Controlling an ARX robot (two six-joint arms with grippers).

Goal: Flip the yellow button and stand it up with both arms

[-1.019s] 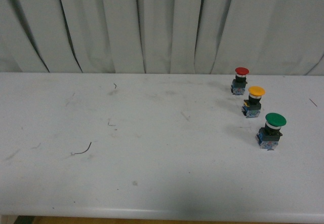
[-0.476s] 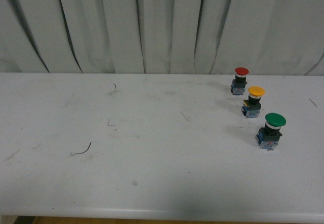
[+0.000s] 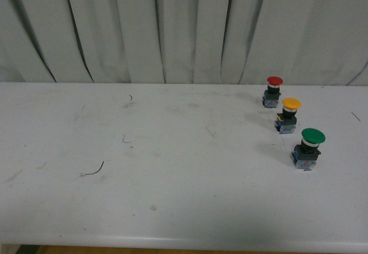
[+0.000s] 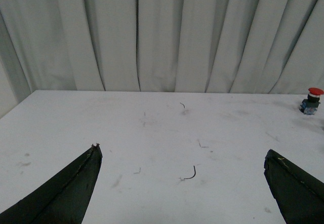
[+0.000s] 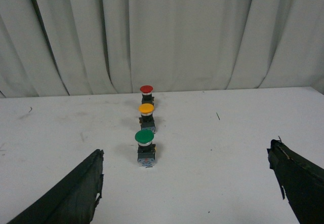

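Upright on its blue-black base, cap up, the yellow button (image 3: 289, 115) stands on the right side of the white table (image 3: 172, 179), toward the far edge. It is the middle one of a slanting row of three: the red button (image 3: 273, 91) stands just beyond it, nearer the curtain (image 3: 172, 30), and the larger green button (image 3: 309, 147) stands just nearer the robot and a little further right. All three stand apart, none touching another. From the right wrist view the same row runs straight away from the camera, green button (image 5: 145, 146) closest, yellow button (image 5: 147, 116) behind it, red button (image 5: 147, 95) last, with the right gripper (image 5: 185, 183) well short of them; its two black fingers (image 5: 76, 193) are spread wide at the picture's sides and hold nothing. The left gripper (image 4: 182, 183) is likewise spread wide and empty, over the left part of the table, well apart from the buttons; only the red button (image 4: 311, 100) shows at the far edge of its view. A thin curved dark scrap (image 3: 95, 169) lies on the table's left part, seen also between the left fingers (image 4: 190, 174), and faint scuffs mark the tabletop. Neither arm shows in the front view. Pale pleated curtain closes off the whole background.
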